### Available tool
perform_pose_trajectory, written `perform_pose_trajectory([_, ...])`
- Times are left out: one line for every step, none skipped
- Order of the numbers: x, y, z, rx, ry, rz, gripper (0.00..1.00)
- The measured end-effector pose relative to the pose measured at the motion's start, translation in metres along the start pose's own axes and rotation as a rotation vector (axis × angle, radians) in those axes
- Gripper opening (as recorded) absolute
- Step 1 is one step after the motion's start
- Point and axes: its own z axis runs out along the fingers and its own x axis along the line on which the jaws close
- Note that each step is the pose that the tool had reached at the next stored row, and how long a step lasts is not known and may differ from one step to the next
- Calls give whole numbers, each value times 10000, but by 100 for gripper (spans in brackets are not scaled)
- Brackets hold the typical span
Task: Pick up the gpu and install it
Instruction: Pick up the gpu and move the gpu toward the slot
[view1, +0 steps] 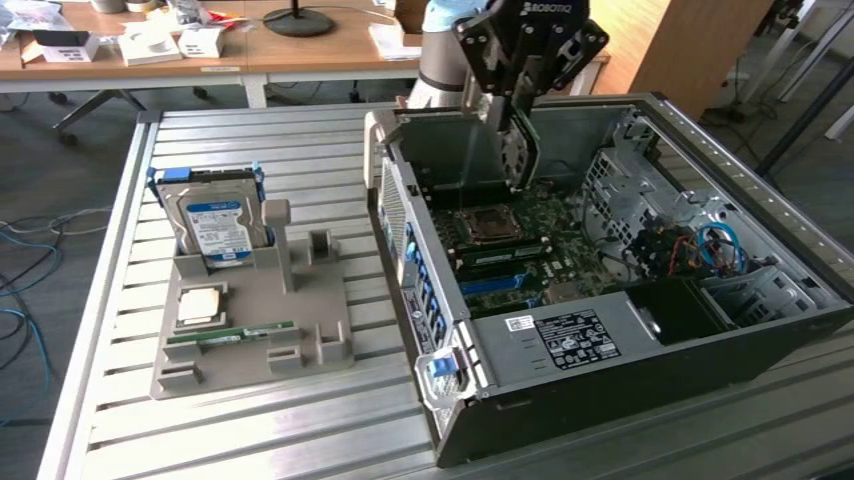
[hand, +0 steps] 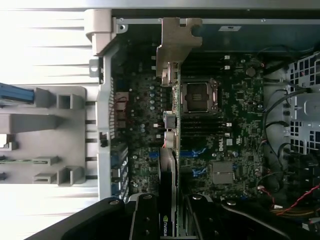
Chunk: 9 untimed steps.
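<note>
Parts holder (view1: 180, 375) is sitting near the worktop's (view1: 120, 420) edge on the exterior view's left, while the hand (view1: 514, 95) is gripping the gpu (view1: 514, 155) upright over the motherboard (view1: 561, 250) inside the open computer case (view1: 641, 370) rightward, so, in my judgement, lowering it plumb with bracket toward the rear wall is looking wise.

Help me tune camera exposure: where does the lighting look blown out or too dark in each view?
Wrist view: the table beside the computer case is washed out nearly white, while the motherboard inside looks dim. Exterior view: light is even over table and case, and darkest beside the labelled grey box.
</note>
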Motion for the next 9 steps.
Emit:
perform_pose_trajectory([-26,1,1,-2,0,0,26])
perform_pose_trajectory([-52,3,2,-3,-1,1,26])
perform_pose_trajectory([-78,4,2,-4,0,0,26])
perform_pose_trajectory([-103,5,2,-5,1,0,26])
perform_pose_trajectory([-130,7,3,-6,1,-1,26])
perform_pose_trajectory([-153,8,4,-7,0,0,26])
perform_pose_trajectory([-176,10,5,-8,1,1,26])
perform_pose_trajectory([-200,11,5,-9,0,1,26])
perform_pose_trajectory([-223,12,6,-11,0,0,26])
